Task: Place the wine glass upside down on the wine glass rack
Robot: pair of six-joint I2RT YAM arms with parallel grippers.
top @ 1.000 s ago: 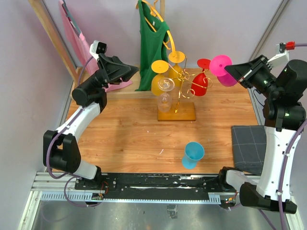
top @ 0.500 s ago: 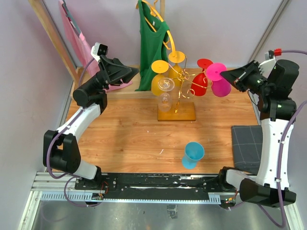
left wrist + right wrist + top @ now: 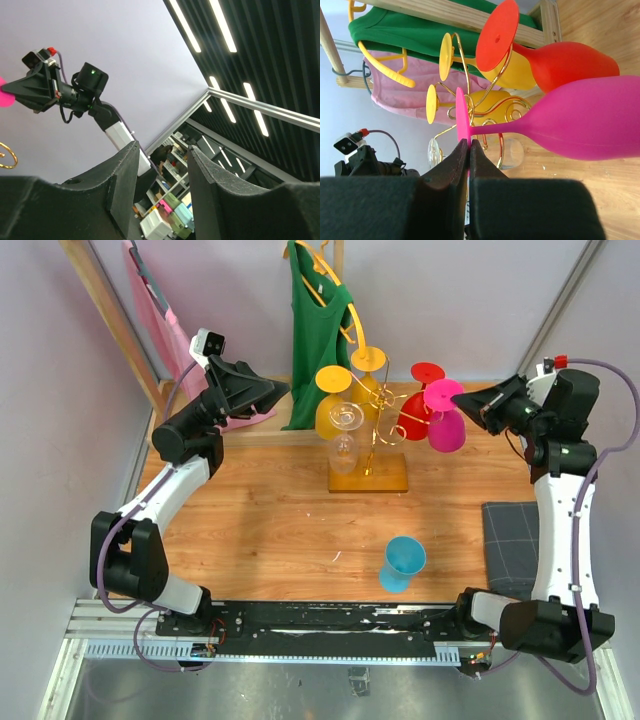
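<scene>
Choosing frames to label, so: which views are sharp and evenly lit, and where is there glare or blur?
Top external: even light, sharp; pink wine glass and gold rack read clearly, soft shadows on the table. Left wrist: aimed upward, ceiling strip lights bright white, left gripper dark in the foreground. Right wrist: right gripper dark and blurred up close, glass beyond it crisp.

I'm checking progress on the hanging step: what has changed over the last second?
The right end effector, shut on the foot of the pink wine glass, swung it left toward the wine glass rack, down beside the red glass. The left end effector and blue cup stayed put.
</scene>
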